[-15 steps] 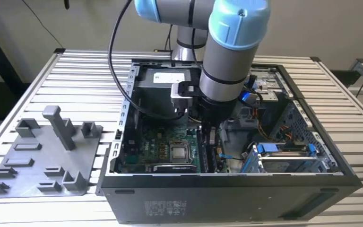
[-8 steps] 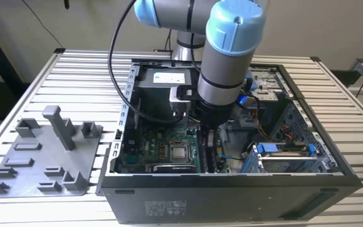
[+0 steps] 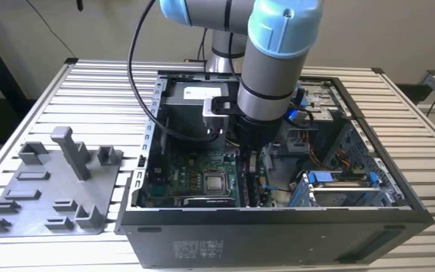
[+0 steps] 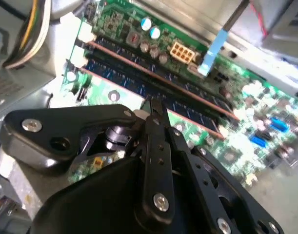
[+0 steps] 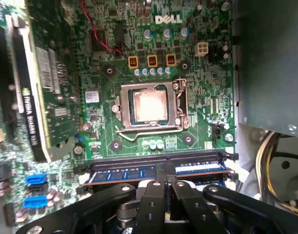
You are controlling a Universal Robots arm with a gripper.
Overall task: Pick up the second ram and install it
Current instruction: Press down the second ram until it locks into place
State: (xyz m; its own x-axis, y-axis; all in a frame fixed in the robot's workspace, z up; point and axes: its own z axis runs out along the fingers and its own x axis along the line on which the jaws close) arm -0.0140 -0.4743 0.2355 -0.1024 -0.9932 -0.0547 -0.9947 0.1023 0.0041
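Observation:
The second ram (image 4: 188, 109) is a dark-blue stick standing in a slot of the green motherboard (image 5: 105, 97), parallel to another stick (image 4: 139, 61) beside it. In the first wrist view the ram (image 5: 124, 174) lies just past the fingers, below the silver chip socket (image 5: 149, 107). My gripper (image 4: 152, 105) reaches down into the open computer case (image 3: 278, 209). Its black fingers are shut together, and their tips sit on the ram's top edge near its middle, with nothing between them. In the exterior view the gripper (image 3: 249, 164) hangs over the slots right of the motherboard (image 3: 191, 181).
A grey plastic tray (image 3: 51, 192) with upright posts lies on the slatted table at the exterior view's left. Inside the case are a graphics card (image 5: 27, 97), bundled cables (image 4: 27, 34), a blue cable (image 4: 212, 48) and a drive cage (image 3: 338, 184).

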